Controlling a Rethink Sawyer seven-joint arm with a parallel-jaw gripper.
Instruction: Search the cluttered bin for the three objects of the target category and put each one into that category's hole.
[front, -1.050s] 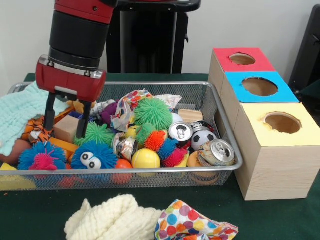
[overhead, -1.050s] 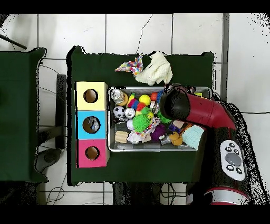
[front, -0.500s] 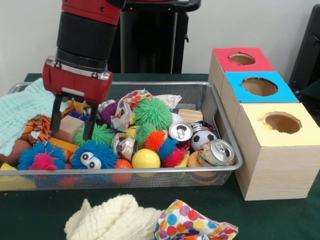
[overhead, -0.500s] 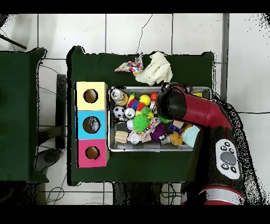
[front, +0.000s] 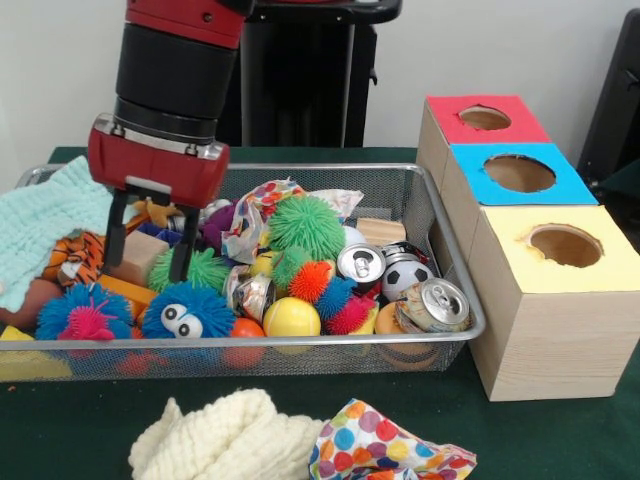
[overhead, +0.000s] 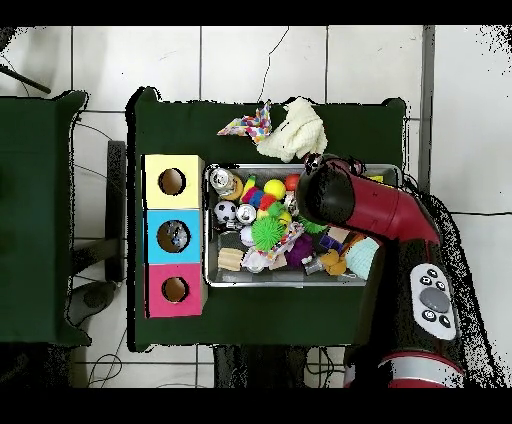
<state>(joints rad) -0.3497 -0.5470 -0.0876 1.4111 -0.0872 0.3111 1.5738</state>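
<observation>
Setting: green-covered table (front: 560, 430), cream knit cloth (front: 215, 435) nearest the camera, wire bin (front: 455, 300) behind it.
Likely target: wooden block (front: 135, 255), among the clutter at the bin's left end.
Relation: block behind the gripper's two fingers.
Gripper: fingers apart, holding nothing.
Arm: upright, wrist pointing down at a slant.
Holes: yellow box (front: 560, 290) nearest, blue and red beyond.

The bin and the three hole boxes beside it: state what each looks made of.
The bin looks like silver wire mesh metal: you see through its walls, under a shiny rim. The boxes look like pale bare wood, with faint grain on the sides; their red, blue and yellow tops look like matte paper or paint, which I cannot settle.
</observation>
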